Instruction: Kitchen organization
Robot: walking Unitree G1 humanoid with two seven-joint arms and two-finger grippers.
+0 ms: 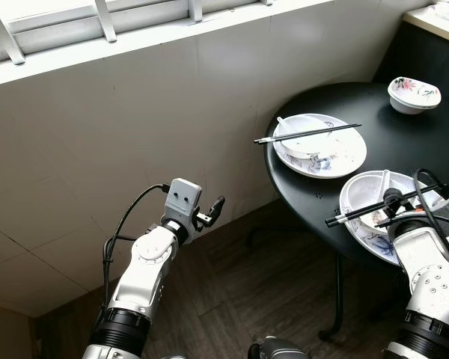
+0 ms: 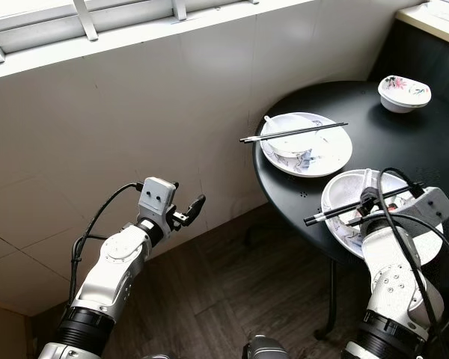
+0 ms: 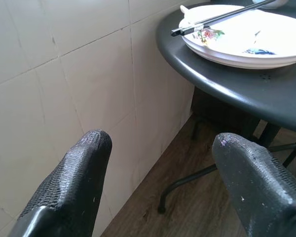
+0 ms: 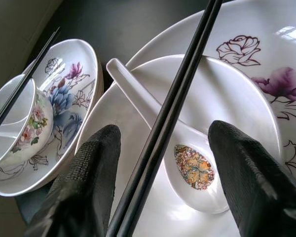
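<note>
- Left eye view: a round black table [image 1: 404, 142] stands by a tiled wall [image 1: 135, 127]. The far plate [image 1: 337, 157] holds a bowl [image 1: 299, 142], with far chopsticks [image 1: 307, 134] laid across it, their long axis running left to right and their handle ends toward the wall. The near plate [image 1: 359, 196] sits at the table's front edge, under the right gripper [image 1: 395, 200]. Near chopsticks [image 1: 367, 209] cross it, the left ends jutting past the rim. A small floral bowl [image 1: 414, 94] sits well apart at the back. No writing is readable anywhere.
- Right eye view: the left gripper [image 2: 193, 209] hangs in the air near the wall, clear of the table, above a wood floor [image 2: 232, 299].
- Left wrist view: the left gripper's fingers [image 3: 74, 182] are spread wide and hold nothing.
- Right wrist view: the right gripper's fingers [image 4: 89, 182] are wide apart, one each side of the near chopsticks, not touching them. The sticks run lengthwise between the fingers, over a white spoon [image 4: 187, 163] lying in a bowl on the near plate. The spoon's handle points toward the far plate.
</note>
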